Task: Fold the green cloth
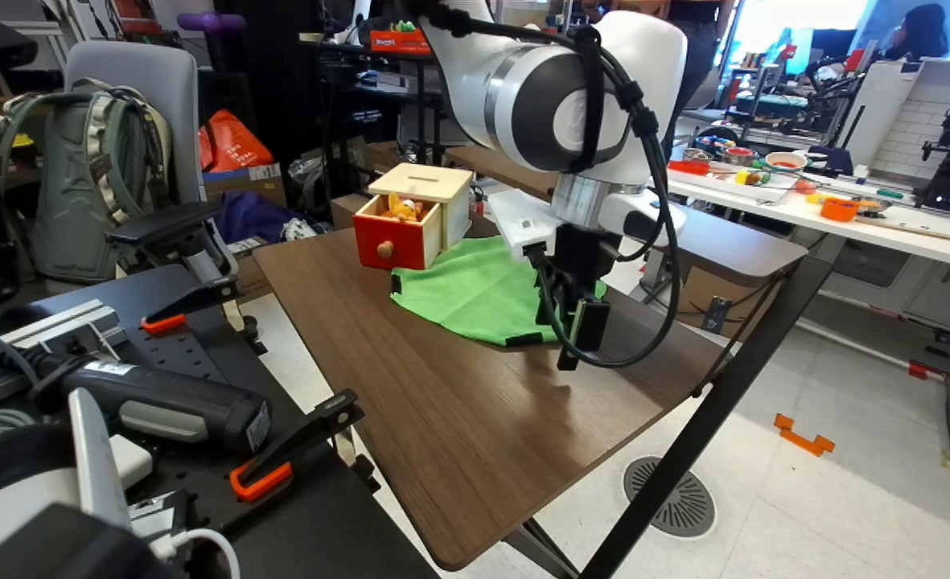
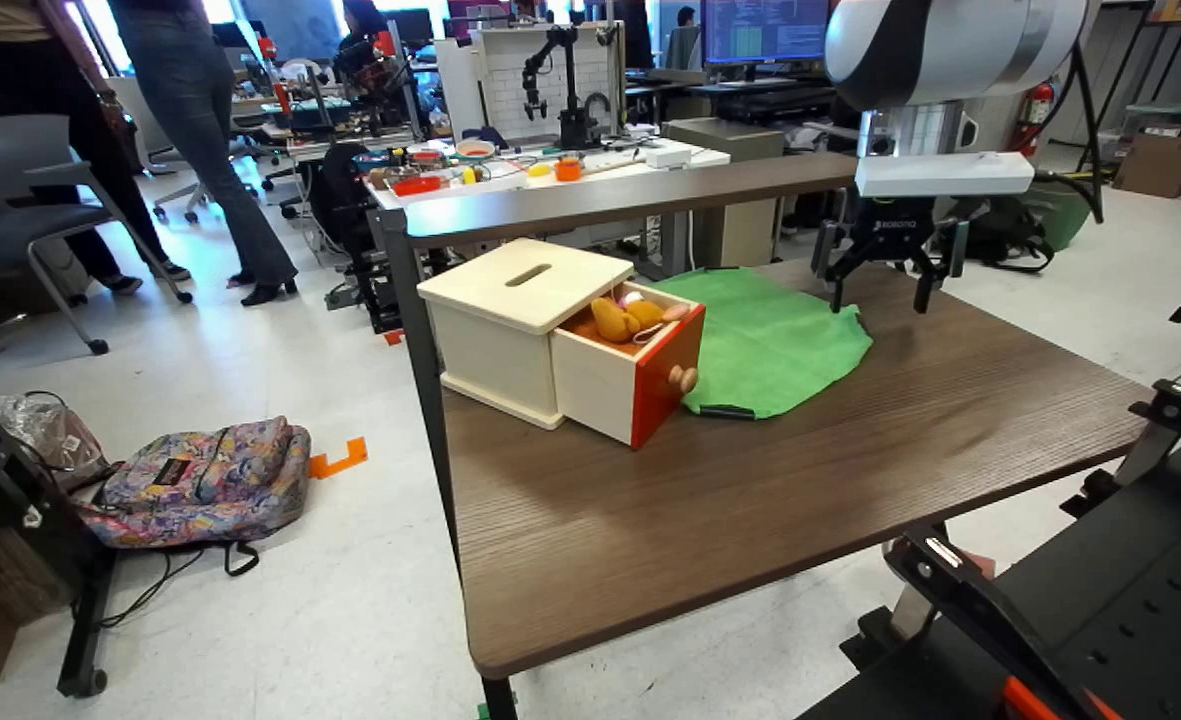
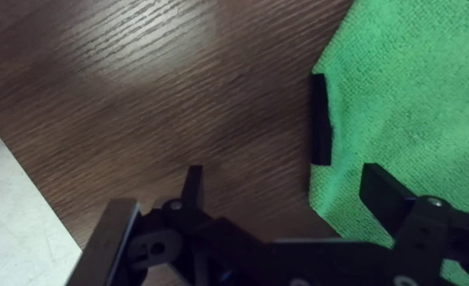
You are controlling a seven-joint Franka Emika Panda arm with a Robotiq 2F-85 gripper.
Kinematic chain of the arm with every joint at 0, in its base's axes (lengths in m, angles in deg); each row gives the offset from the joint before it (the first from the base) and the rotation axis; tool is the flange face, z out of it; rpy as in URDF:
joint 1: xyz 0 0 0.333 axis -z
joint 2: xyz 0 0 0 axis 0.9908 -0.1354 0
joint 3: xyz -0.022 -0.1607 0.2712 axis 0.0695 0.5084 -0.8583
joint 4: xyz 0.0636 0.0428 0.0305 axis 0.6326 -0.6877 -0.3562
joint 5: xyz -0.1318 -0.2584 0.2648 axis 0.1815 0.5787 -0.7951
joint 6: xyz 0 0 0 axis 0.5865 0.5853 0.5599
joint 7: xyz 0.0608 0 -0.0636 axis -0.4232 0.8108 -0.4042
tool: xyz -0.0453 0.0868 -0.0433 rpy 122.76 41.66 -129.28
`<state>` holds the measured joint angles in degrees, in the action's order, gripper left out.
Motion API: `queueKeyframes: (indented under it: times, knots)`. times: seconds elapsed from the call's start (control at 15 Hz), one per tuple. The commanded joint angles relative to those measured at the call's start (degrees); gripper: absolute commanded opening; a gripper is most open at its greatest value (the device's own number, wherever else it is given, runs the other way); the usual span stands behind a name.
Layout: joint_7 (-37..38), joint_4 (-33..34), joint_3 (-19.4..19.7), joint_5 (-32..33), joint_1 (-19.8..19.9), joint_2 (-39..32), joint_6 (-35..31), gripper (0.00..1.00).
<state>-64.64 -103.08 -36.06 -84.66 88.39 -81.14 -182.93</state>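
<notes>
1. At the right of the wrist view, the green cloth (image 3: pixel 409 99) lies spread on the brown wood-grain table (image 3: pixel 139 119); in both exterior views it is next to the wooden drawer box (image 2: pixel 495 340), contact unclear.
2. The Robotiq gripper (image 3: pixel 282 169) has its fingers spread, pinching nothing, and seems to hang above the tabletop.
3. In the wrist view, the left-of-frame fingertip is over wood and the right-of-frame one over cloth, so the cloth's edge runs between them. The black strip (image 3: pixel 321 119) on that edge stands lengthwise up the frame, crosswise to the fingertips' line and slightly above it. I judge that a small shift towards the frame's top, then a descent, would suit a pinch there.
4. In an exterior view, upper right, the label (image 2: pixel 895 225) reads "ROBOTIQ". White lettering on the orange bag (image 1: pixel 229 133), upper left, is too small to read surely.
</notes>
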Motion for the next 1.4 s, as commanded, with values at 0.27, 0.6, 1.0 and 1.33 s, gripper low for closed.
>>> queueKeyframes:
  times: [0.27,0.6,1.0,1.33]
  knots:
    - [0.8,4.3,1.2,1.6,-1.4,-2.4,2.9,0.42]
    - [-0.4,3.1,1.1,1.9,-1.1,-1.2,2.0,0.03]
    - [-2.1,-1.9,2.0,3.1,-0.4,3.1,3.3,0.00]
    - [-4.6,-8.9,2.7,4.8,-0.3,8.8,1.5,0.00]
